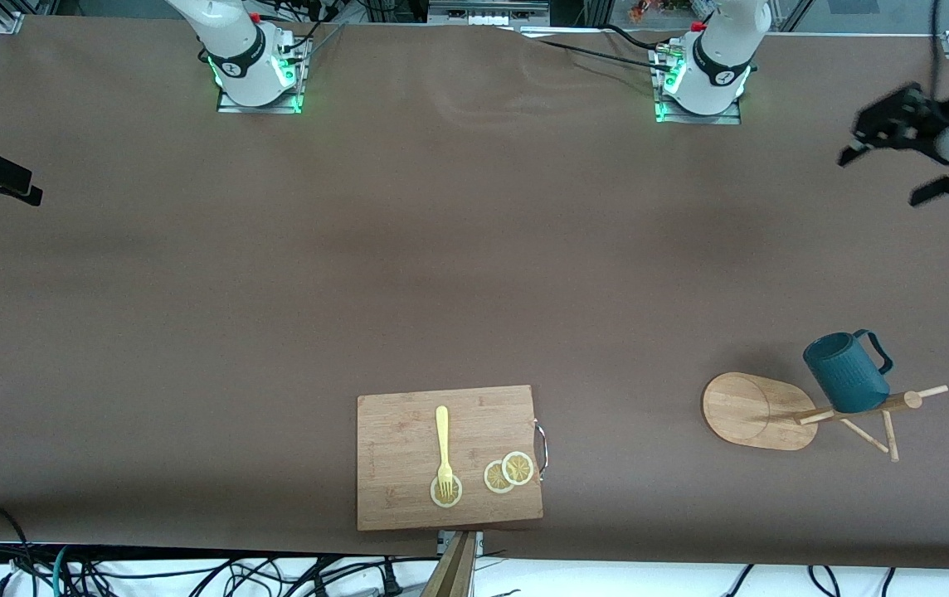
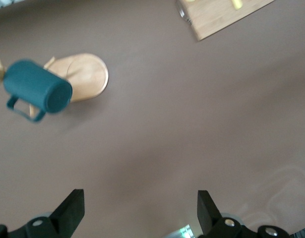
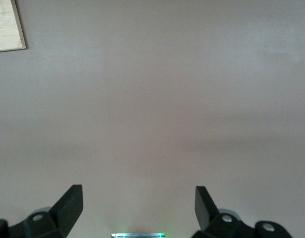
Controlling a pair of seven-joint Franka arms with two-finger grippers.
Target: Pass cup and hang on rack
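Observation:
The dark teal cup [image 1: 846,373] hangs on the bamboo rack [image 1: 752,410], toward the left arm's end of the table, with its closed bottom up and its loop handle [image 1: 877,348] outward. In the left wrist view the cup [image 2: 38,91] shows beside the rack's oval base [image 2: 85,77]. My left gripper [image 1: 885,176] is up in the air over the table's end, well apart from the cup, open and empty [image 2: 141,210]. My right gripper [image 1: 2,178] waits at the other end of the table, open with nothing between its fingers [image 3: 138,206].
A rectangular wooden cutting board [image 1: 391,497] lies near the front camera's table edge, carrying a yellow fork [image 1: 442,439] and three lemon slices [image 1: 508,473]. Thin rack pegs [image 1: 889,435] stick out past the cup. Brown tabletop surrounds them.

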